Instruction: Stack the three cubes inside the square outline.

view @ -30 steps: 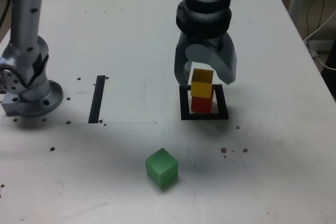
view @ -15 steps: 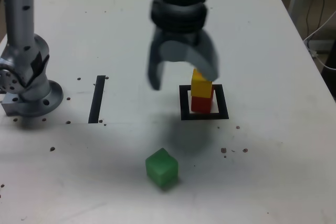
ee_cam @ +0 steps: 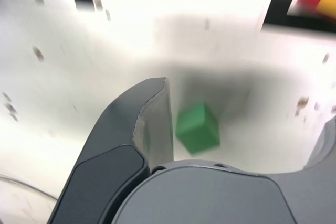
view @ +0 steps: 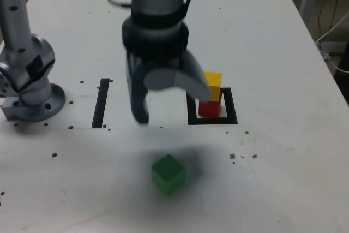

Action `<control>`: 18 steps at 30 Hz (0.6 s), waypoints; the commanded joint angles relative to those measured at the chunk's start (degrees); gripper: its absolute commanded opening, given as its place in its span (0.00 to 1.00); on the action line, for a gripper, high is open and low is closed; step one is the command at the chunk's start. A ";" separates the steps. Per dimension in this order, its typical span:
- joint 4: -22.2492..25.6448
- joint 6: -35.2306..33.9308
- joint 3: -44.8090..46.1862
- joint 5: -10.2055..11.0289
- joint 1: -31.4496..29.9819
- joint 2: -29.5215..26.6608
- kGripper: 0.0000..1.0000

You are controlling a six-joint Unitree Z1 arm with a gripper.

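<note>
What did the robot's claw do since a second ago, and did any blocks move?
The open, empty gripper left the yellow cube and swung toward the exterior view's left and nearer the camera, toward the green cube. Yellow stays on the red cube in the square outline; green hasn't moved.

red cube and square outline partly behind blurred fingers
</note>
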 commanded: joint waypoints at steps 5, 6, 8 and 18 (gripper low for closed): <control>-9.46 -13.46 2.96 -3.06 -6.29 0.30 1.00; -10.17 -14.28 3.45 -3.80 -6.70 0.39 0.99; -11.29 -15.41 4.54 -5.32 -7.09 0.56 0.99; -16.01 -17.89 8.80 -7.85 -7.20 2.97 0.97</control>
